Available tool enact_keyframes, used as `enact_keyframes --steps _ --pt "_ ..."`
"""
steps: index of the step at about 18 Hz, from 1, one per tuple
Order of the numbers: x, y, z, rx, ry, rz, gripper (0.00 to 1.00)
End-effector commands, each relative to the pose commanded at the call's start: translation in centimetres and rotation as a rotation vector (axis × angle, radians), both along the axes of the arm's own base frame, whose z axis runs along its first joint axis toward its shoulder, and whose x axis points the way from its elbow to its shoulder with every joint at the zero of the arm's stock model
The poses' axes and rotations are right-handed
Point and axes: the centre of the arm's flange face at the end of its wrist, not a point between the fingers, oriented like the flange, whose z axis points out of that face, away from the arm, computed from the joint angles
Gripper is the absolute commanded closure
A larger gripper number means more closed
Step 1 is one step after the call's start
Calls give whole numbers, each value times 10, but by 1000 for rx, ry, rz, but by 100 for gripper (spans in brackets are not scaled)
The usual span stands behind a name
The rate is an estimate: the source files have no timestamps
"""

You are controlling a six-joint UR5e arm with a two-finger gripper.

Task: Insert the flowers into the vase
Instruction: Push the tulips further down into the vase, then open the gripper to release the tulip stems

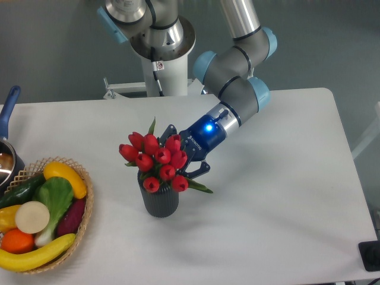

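Note:
The flowers (155, 159), a bunch of red tulips with green leaves, stand in the mouth of the dark ribbed vase (159, 200) near the middle of the table. Their stems are hidden inside it, and one leaf sticks out to the right over the rim. My gripper (184, 150) reaches in from the upper right, right behind the buds. Its dark fingers (202, 170) are spread apart on either side of the bunch, so it looks open, with the buds covering part of the gap.
A wicker basket (85, 180) with a banana, lemon, orange and vegetables sits at the front left. Behind it, at the left edge, is a pan with a blue handle (8, 108). A black object (369, 255) lies at the front right corner. The robot base (159, 65) stands behind the table.

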Motion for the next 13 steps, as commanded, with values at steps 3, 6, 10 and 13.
enact_keyframes --steps 3,6,10,13 --pt "-2 -1 3 5 14 2 0" --pt "-10 -13 15 15 53 29 0" --pt "-13 -31 32 -67 154 58 0" --pt "-26 -57 52 -88 207 117 0"
